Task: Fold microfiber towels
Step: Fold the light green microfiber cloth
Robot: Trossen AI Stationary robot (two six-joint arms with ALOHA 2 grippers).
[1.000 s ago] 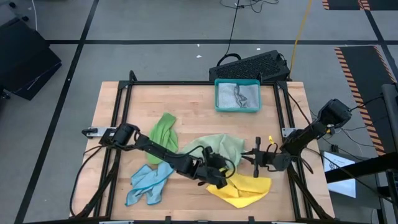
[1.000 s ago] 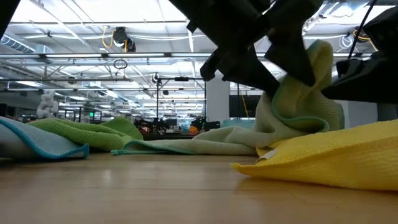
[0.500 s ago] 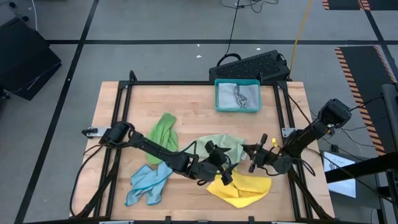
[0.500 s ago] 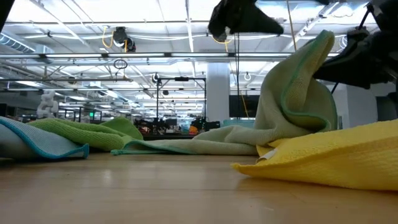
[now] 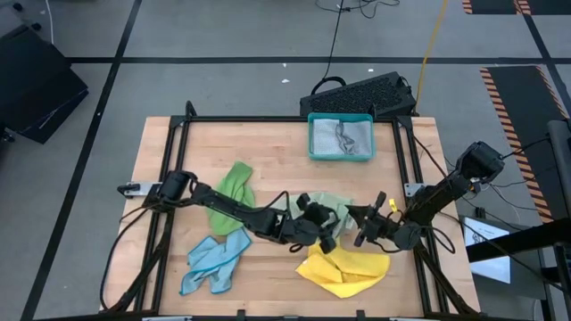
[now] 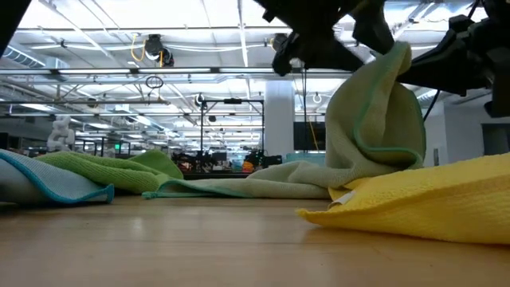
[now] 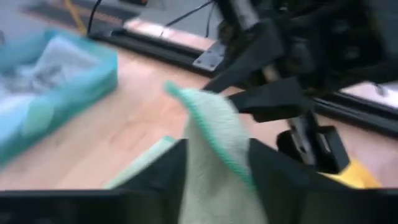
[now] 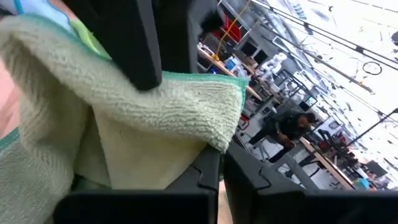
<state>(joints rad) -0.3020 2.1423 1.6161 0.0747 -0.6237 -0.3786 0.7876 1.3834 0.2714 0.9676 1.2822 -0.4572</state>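
A pale green towel (image 5: 328, 207) stands up in a peak (image 6: 374, 104) at the table's middle right, with its lower part spread on the wood. My left gripper (image 7: 217, 149) reaches in from the left and is closing on that peak. My right gripper (image 8: 221, 171) comes from the right, shut on the same towel's corner. A yellow towel (image 5: 345, 270) lies just near of them. A light blue towel (image 5: 214, 265) and a bright green towel (image 5: 234, 184) lie flat to the left. My left gripper has the raised fold of the pale green towel (image 7: 214, 134) between its two fingers (image 7: 169, 171), coming from the table's left and slanting slightly down. The cloth fills the gap between them and stands up past them; its lower part rests on the table. My right gripper pinches the towel at its teal-hemmed corner (image 8: 219, 144) between shut fingers, level, from the table's right. The corner is lifted clear. The cloth drapes slack from it down to the table (image 6: 239, 190).
A teal tray (image 5: 312, 147) with a grey cloth in it stands at the far edge. A black case (image 5: 361, 94) lies on the floor beyond it. Black frame rails (image 5: 268, 119) run round the tabletop. Bare wood lies at the far left and in front of the towels.
My left gripper opened and came off the pale green towel, rose and shifted toward the far edge. It is closing on the raised fold again, nearer my right gripper. My right gripper rolled and rose a little, keeping the towel's corner up.
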